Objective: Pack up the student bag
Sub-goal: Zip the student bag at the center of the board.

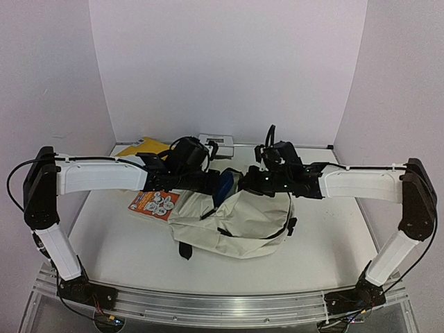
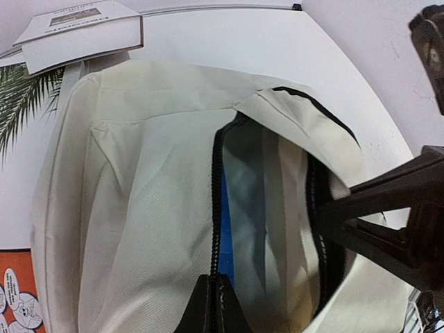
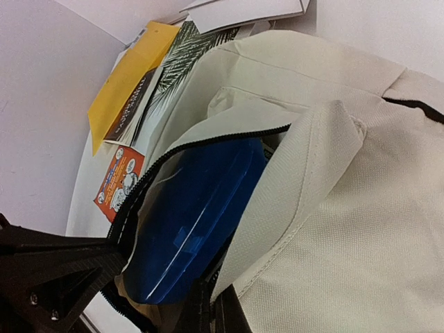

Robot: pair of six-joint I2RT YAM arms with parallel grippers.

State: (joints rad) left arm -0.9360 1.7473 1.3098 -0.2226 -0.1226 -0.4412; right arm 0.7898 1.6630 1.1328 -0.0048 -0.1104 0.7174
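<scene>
Large cream fabric backpack [image 1: 236,223] lay slack at the middle of the white desk [image 1: 333,232], directly below both wrists. Its zipped mouth was at the far end, lifted and turned upward. The cloth was too crumpled to fix the long axis exactly; I judged it roughly near-to-far.

A glossy blue flat case [image 3: 187,222] stood in the mouth, partly sunk, its long axis running down into the bag.

My left pincer [image 2: 214,291] was pinched closed on the black zipper edge of the left lip. My right pincer [image 3: 208,309] was pinched closed on the cream fabric of the right lip. The mouth was spread between them, neither arm nearer than the other.

Judgement: the case needed to go down along its own axis while the lips were held apart.

Beside the bag, to its left: orange illustrated booklet [image 1: 154,202]. Farther back: yellow envelope [image 3: 128,83], white booklet [image 2: 83,31].
</scene>
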